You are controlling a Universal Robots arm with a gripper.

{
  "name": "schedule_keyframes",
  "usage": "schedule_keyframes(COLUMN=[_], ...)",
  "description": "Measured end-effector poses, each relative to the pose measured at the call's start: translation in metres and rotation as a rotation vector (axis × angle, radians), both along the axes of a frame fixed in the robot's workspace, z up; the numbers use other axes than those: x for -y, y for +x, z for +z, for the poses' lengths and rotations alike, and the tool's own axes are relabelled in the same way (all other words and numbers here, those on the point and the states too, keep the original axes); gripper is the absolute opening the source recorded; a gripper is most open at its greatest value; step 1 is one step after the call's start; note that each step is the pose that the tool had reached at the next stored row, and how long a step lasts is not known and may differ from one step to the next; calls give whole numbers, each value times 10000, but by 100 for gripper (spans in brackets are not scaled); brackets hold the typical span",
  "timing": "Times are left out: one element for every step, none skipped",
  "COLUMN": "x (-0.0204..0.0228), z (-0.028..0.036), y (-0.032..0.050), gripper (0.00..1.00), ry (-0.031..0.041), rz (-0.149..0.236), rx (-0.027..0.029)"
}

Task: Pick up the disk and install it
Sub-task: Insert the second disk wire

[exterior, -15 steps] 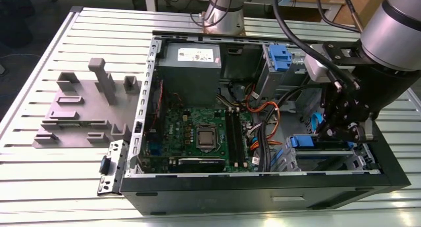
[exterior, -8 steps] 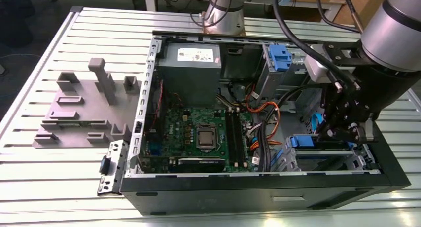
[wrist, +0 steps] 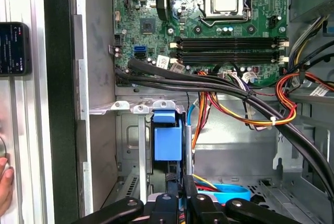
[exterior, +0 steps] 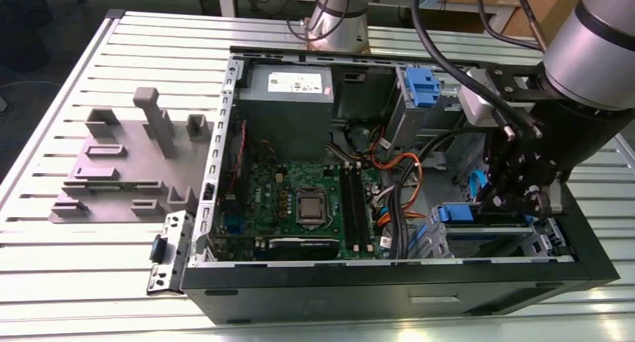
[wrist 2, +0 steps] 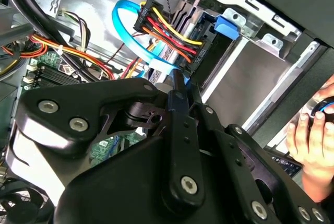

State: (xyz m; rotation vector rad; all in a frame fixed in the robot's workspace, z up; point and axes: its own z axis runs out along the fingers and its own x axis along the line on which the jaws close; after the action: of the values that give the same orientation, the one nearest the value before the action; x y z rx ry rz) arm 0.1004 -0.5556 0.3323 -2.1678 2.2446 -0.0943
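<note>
pincer in drive bay
fingers nearly closed, most likely grasping something thin; the disk's blue end sits just ahead, seated in its cage.

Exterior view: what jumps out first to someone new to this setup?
The open computer case lying on the slatted table, green motherboard exposed. At the exterior view's right, the gripper reaches down into the drive bay beside a blue latch. At the exterior view's left, a grey holder block rests on the table.
</note>
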Motion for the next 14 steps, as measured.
schedule_keyframes(x=[0,0,0,1,1,1,2,2,2,2,2,2,2,2], z=[-5,-10,-16,-23,-31,-38,-44,-45,-47,-50,-51,-51,-51,-48], y=[0,0,0,0,0,0,0,0,0,0,0,0,0,0], gripper=[16,16,16,16,16,16,16,16,16,16,16,16,16,16], ry=[0,-2,-3,-2,-4,-8,-12,-11,-8,-4,-2,-3,-2,0], rz=[0,0,0,0,0,0,0,0,0,0,0,0,0,0], rx=[1,1,1,1,1,1,1,1,1,1,1,1,1,2])
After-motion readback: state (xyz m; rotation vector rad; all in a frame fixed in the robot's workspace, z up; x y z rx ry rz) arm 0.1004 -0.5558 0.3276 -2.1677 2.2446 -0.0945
